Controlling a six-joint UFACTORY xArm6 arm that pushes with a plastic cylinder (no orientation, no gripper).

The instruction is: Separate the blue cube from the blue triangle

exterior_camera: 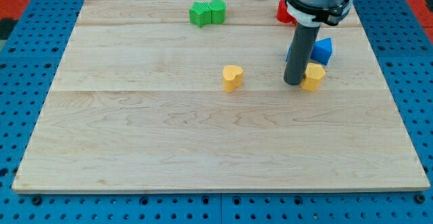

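My tip (294,82) rests on the wooden board (203,136) at the view's upper right. A blue block (323,50) shows just right of the rod, partly hidden behind it. Its shape is unclear, and I cannot make out a second blue block apart from it. A yellow block (314,77) touches the tip's right side, just below the blue one.
A yellow heart-shaped block (232,77) lies left of the tip. Two green blocks (200,14) (218,11) sit together at the view's top centre. A red block (284,11) is partly hidden behind the arm at the top right.
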